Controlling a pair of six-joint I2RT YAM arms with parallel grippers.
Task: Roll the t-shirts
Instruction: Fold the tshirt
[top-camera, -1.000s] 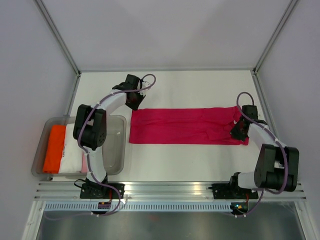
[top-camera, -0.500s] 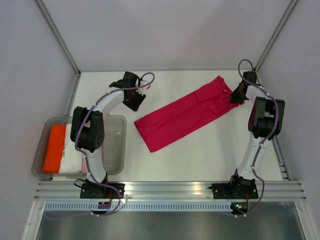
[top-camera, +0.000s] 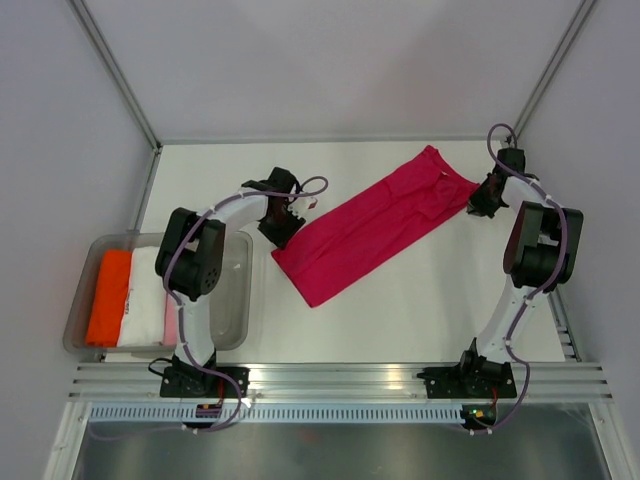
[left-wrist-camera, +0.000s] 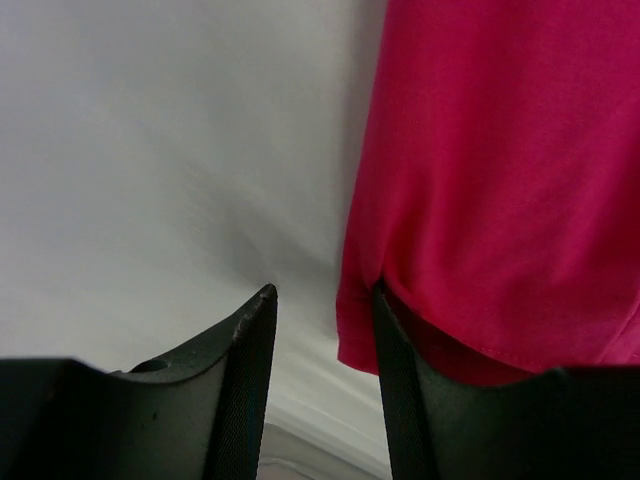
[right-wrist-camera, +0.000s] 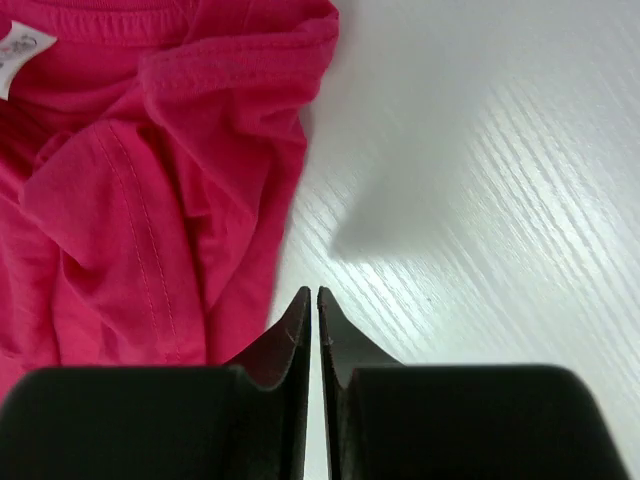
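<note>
1. Neither of my jaws holds anything: left jaws slightly parted at the hem of the magenta t-shirt (top-camera: 375, 225), right jaws pressed together beside its collar.
2. It lies flat on the bench (top-camera: 420, 310), long axis diagonal, collar end far-right.
3. Collar label (right-wrist-camera: 16, 48) white, writing unreadable.

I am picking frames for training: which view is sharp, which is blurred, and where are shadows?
Top external: even light, sharp, faint shadows only. Left wrist: the table looks smeared and soft. Right wrist: stitching of the magenta t-shirt is crisp, a soft grey shadow beside it.
</note>
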